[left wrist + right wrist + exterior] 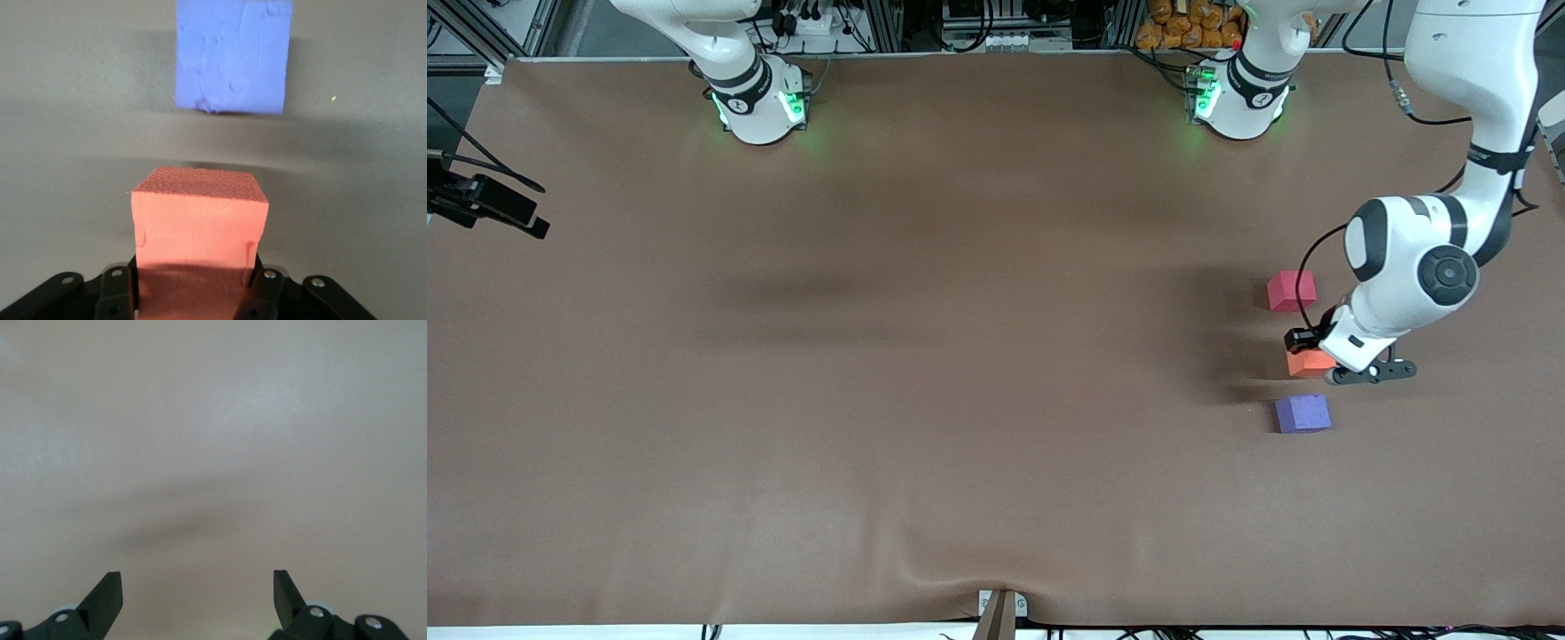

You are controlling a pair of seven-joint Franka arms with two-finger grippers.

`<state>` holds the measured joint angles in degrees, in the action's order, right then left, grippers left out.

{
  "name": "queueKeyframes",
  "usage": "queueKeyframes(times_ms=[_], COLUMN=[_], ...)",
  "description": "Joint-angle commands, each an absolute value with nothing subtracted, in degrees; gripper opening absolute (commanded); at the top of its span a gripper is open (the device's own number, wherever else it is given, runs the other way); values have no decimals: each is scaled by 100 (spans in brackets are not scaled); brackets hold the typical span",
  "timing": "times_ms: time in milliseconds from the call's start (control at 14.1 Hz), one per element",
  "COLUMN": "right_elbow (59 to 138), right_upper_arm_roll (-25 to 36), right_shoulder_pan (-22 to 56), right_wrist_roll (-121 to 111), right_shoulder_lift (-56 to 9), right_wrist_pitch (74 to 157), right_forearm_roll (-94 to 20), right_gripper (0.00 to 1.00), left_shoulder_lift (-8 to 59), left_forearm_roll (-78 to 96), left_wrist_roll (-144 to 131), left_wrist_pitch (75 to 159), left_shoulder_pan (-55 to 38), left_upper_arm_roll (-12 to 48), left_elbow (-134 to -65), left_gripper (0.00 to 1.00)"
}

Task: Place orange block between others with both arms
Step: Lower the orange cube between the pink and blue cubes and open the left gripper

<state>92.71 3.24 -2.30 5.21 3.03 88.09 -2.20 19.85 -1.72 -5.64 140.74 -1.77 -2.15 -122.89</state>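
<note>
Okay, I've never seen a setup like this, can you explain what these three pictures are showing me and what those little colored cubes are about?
Two white robot arms are bolted to a brown table. The big picture looks down from across it; the other two come from cameras on each arm's wrist. The left pincer is shut on the orange block, between the red-pink cube and the purple-blue cube, which lies nearer the front camera. The right pincer is open, over bare table; that arm waits.
</note>
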Motion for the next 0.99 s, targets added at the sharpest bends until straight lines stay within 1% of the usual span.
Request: queueKeyframes(times_ms=[0,780,850,921], right_elbow=[9290,9281,9281,9281], right_upper_arm_roll=[308,299,299,299], right_shoulder_pan=[-255,-229,-229,-220], right_wrist_roll=[562,562,562,562], right_shoulder_lift=[316,316,316,316], right_wrist_pitch=[8850,8833,8833,8833], right_forearm_roll=[-237,-229,-229,-229], right_gripper=[100,100,100,100], left_shoulder_lift=[1933,2548,2566,2566], left_forearm_roll=[-202,-202,-202,-211], left_wrist_roll=[-519,-519,-519,-519], left_wrist_pitch=[14264,14968,14968,14968], left_shoulder_pan=[-114,-123,-132,-123], left_upper_arm_roll=[-141,-132,-132,-132], left_elbow=[-12454,-12393,-12375,-12358], left_gripper=[0,0,20,55])
